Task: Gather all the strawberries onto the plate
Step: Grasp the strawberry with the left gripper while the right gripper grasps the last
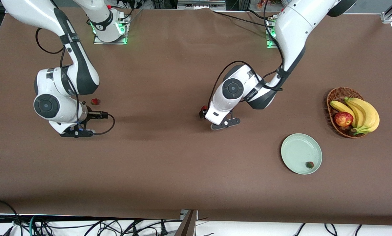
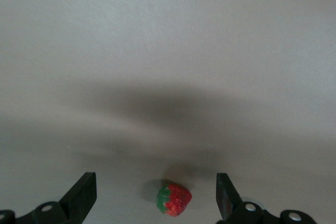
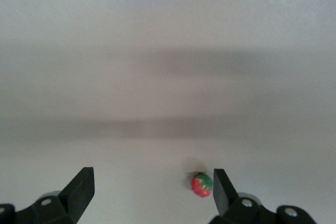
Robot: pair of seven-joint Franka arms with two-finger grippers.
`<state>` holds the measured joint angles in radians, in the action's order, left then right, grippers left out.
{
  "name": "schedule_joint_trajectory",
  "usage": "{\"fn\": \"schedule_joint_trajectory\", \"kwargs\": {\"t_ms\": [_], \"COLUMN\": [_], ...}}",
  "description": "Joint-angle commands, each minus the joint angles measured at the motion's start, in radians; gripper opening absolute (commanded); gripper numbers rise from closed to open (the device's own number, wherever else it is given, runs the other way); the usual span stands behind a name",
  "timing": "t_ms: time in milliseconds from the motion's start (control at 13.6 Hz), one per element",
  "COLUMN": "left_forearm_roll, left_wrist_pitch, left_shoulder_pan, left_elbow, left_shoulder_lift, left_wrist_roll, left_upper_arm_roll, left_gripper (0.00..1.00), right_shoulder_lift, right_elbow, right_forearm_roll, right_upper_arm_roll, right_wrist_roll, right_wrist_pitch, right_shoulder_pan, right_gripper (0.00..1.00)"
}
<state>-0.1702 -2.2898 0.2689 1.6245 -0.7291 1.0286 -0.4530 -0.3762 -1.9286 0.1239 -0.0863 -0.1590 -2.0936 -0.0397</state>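
Strawberries, tiny red with green caps: one lies on the pale mint-green round plate at lower right; another sits between the released left claw mid-frame; a third waits beside the released right claw, centre-left on the brown worktop

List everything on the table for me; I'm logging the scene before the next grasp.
Strawberries: three, red with green caps; one in the plate, one on the table beside the right arm's wrist, one on the table between the left gripper's fingers.
Plate: one, pale mint-green, toward the left arm's end.
Basket: one, brown wicker, farther from the front camera than the plate.
Bananas: one bunch, yellow, in the basket.
Apple: one, red-yellow, in the basket.
Table: one, brown.
Left gripper: open, low over the table's middle.
Right gripper: open, low over the right arm's end.
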Motion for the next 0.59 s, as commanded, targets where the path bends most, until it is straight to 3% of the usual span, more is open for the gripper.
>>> {"fn": "schedule_joint_trajectory", "kwargs": {"t_ms": [0,220,514], "left_forearm_roll": [-0.005,-0.011,-0.011], "left_wrist_pitch": [-0.022,-0.022,-0.025], "left_shoulder_pan": [0.074,0.163,0.185], "left_elbow": [-0.008,-0.008,-0.009], "left_shoulder_lift": [-0.029,-0.038,-0.058], "left_wrist_roll": [0.034,0.053,0.07], "left_upper_arm_roll": [0.048,0.114,0.114], "left_gripper": [1.0,1.0,1.0], "right_shoulder_lift": [0.098,0.126,0.138], "right_elbow": [-0.217,-0.323,-0.392], "right_forearm_roll": [0.005,0.005,0.003], "right_upper_arm_roll": [-0.012,0.022,0.071], "right_wrist_roll": [0.071,0.156,0.248], "right_wrist_pitch": [-0.169,-0.267,-0.312], "right_shoulder_pan": [0.044,0.057,0.063], "right_gripper": [1.0,1.0,1.0]}}
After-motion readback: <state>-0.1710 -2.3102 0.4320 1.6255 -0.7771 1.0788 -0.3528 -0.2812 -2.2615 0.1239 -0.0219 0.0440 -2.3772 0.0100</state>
